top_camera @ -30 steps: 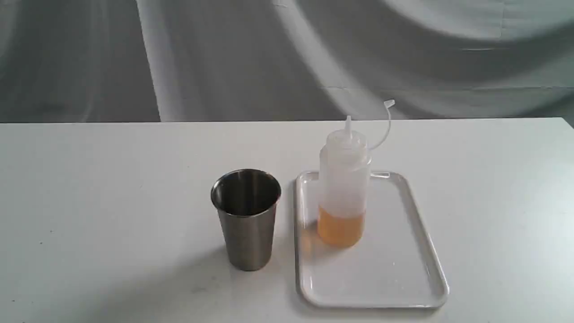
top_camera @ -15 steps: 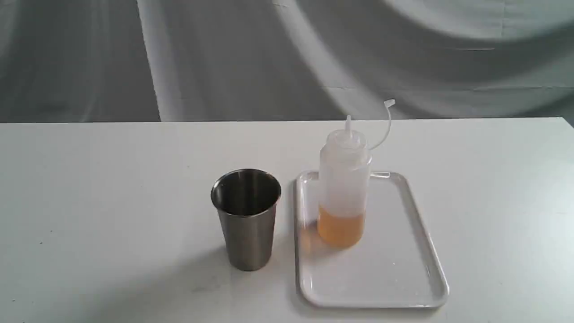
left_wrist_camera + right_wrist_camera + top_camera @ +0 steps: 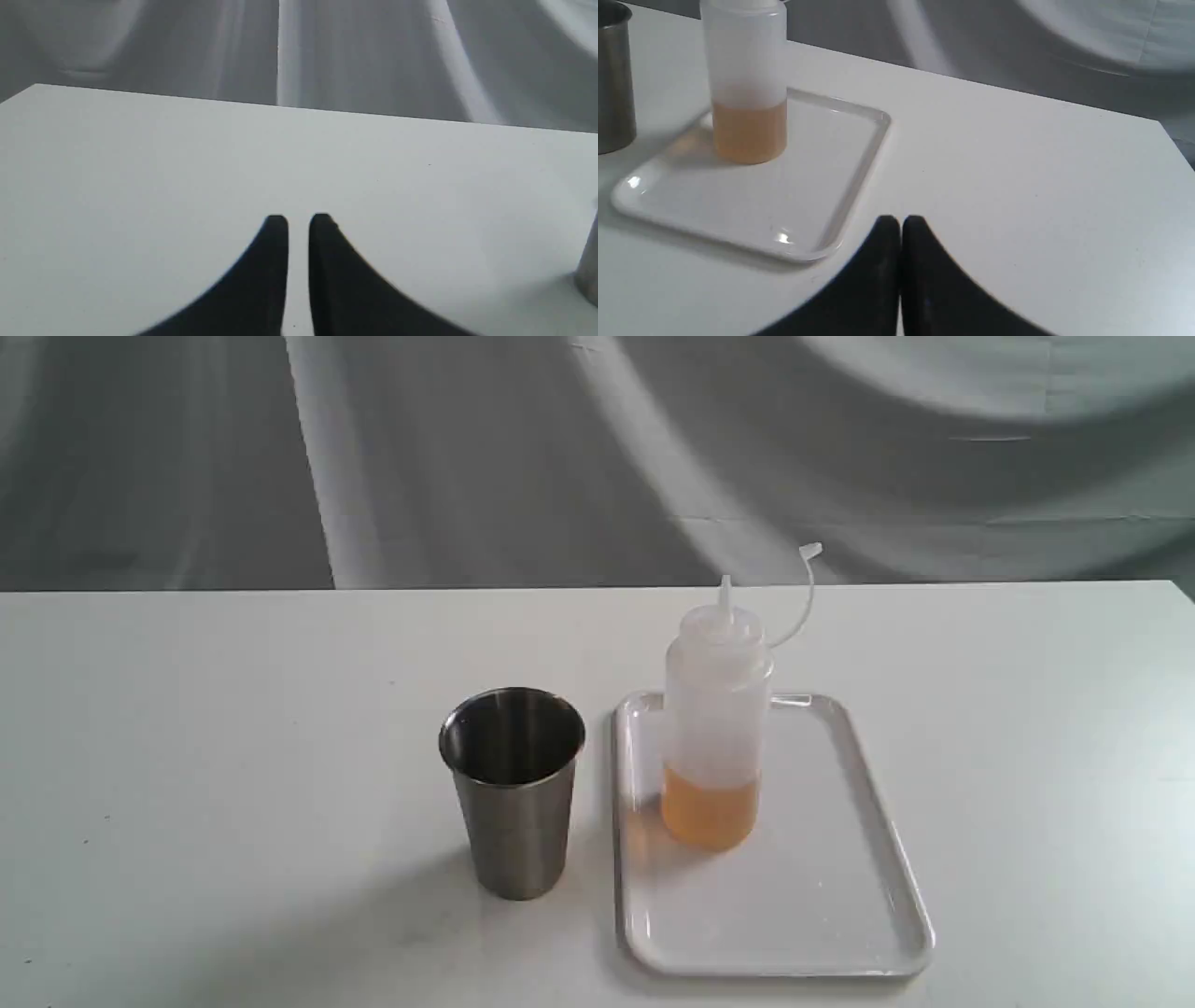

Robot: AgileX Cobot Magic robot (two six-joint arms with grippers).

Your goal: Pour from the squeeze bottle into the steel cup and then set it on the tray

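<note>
The squeeze bottle stands upright on the far left part of the white tray, amber liquid filling its lower third, cap strap curling off to the right. The steel cup stands on the table just left of the tray. Neither arm shows in the exterior view. In the right wrist view my right gripper is shut with nothing in it, over bare table apart from the tray and the bottle. My left gripper hangs over bare table, fingers nearly together and holding nothing; the cup's side shows at the frame edge.
A white table carries everything, with a grey draped cloth behind its far edge. The table's right corner shows in the right wrist view.
</note>
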